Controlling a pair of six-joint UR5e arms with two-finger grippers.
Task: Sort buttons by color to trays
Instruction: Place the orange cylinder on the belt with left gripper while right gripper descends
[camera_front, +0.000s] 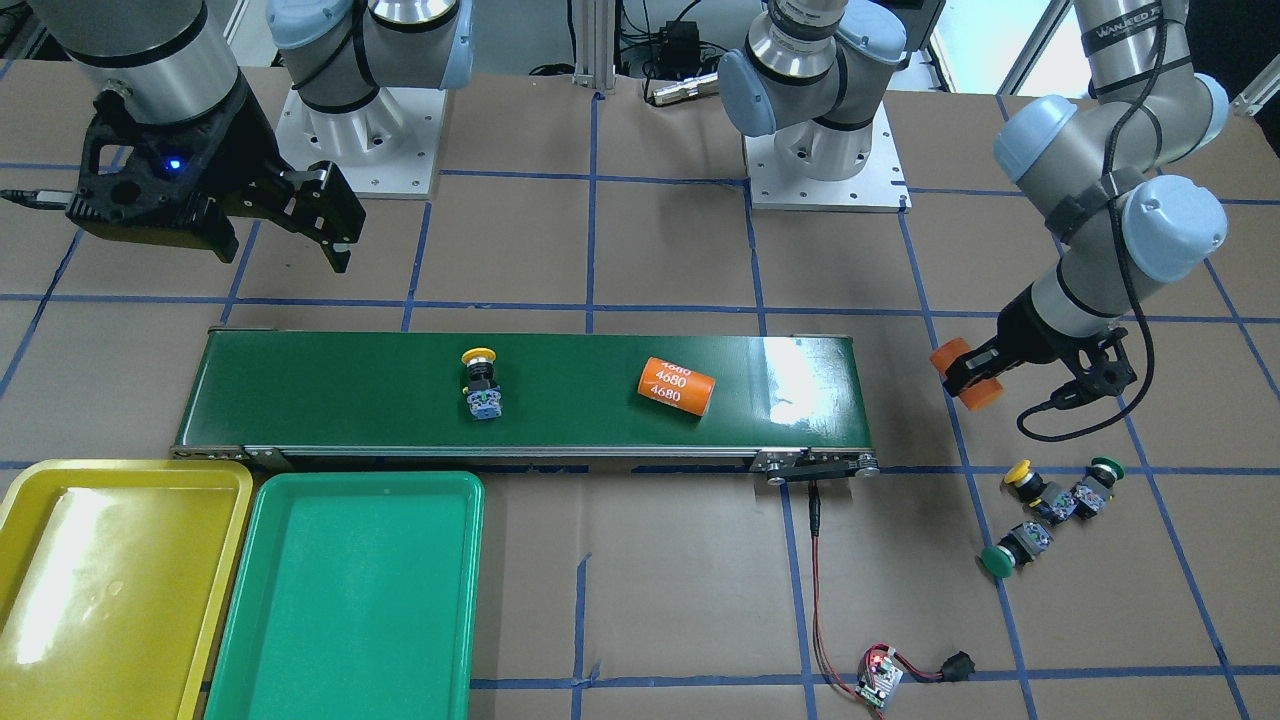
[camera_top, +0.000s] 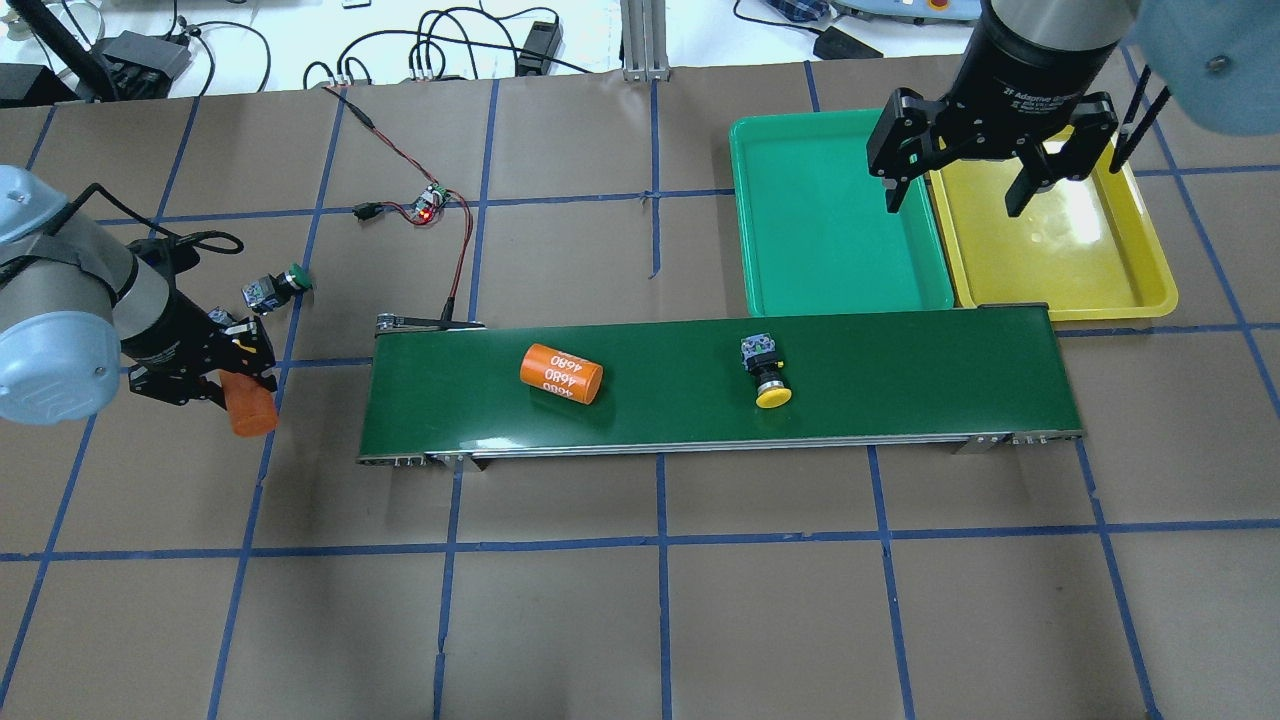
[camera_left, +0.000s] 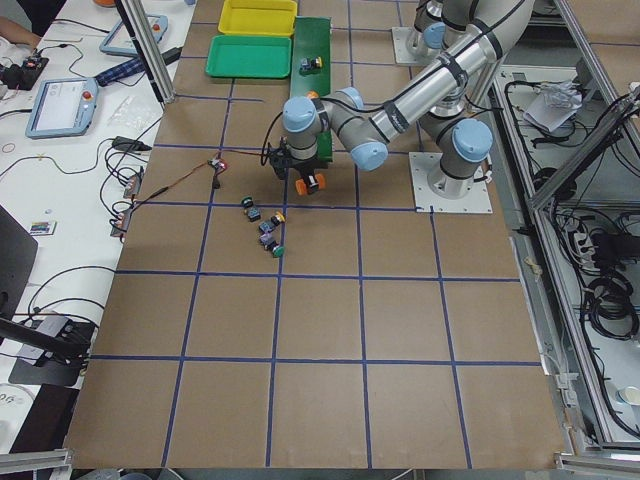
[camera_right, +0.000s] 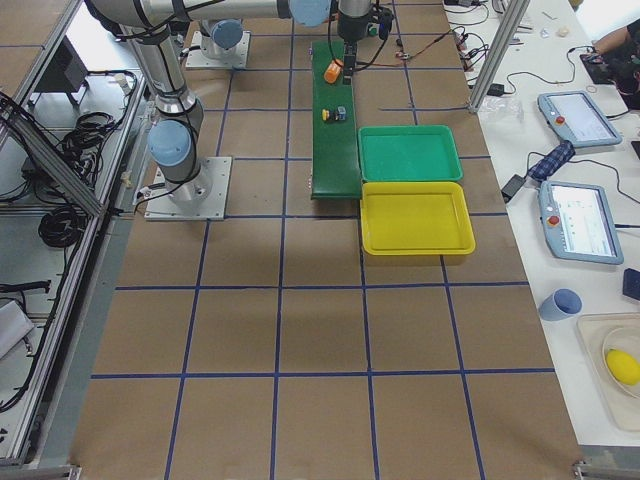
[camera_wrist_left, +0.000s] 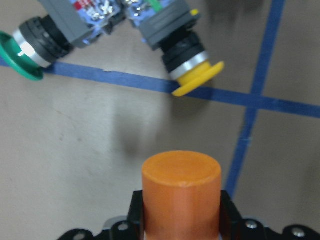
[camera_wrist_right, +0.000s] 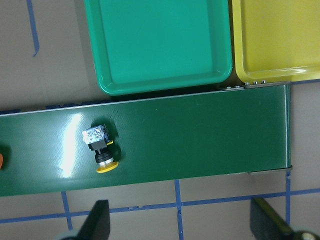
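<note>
Lying on its side on the belt (camera_front: 350, 390) is one yellow button (camera_front: 480, 383), cap toward the robot, roughly level with the green tray (camera_front: 350, 600), which sits just across the belt's edge. The yellow tray (camera_front: 120, 580) is beside the green one. Neither tray holds anything, so by my reckoning the sorting has not yet delivered a single piece.

Further along the same belt rests an orange cylinder marked 4680 (camera_front: 677, 386), well apart from the button and no part of the job.

Three more buttons lie on the table past the belt's far end: a yellow one (camera_front: 1025, 478) and a green one (camera_front: 1095, 485) close together, and a second green one (camera_front: 1010, 552) near them.

Above the table near those three, the left gripper (camera_top: 235, 385) hangs with its fingers pinching a second orange cylinder (camera_wrist_left: 181, 192).

The right gripper (camera_top: 952, 200) hovers high over the belt's tray end with its fingers spread wide and nothing between them.

The step in hand looks like the pickup of the yellow button on the belt. That calls for the right gripper to come down over the button, straddle its black body, close, lift, and carry it across to the yellow tray.
</note>
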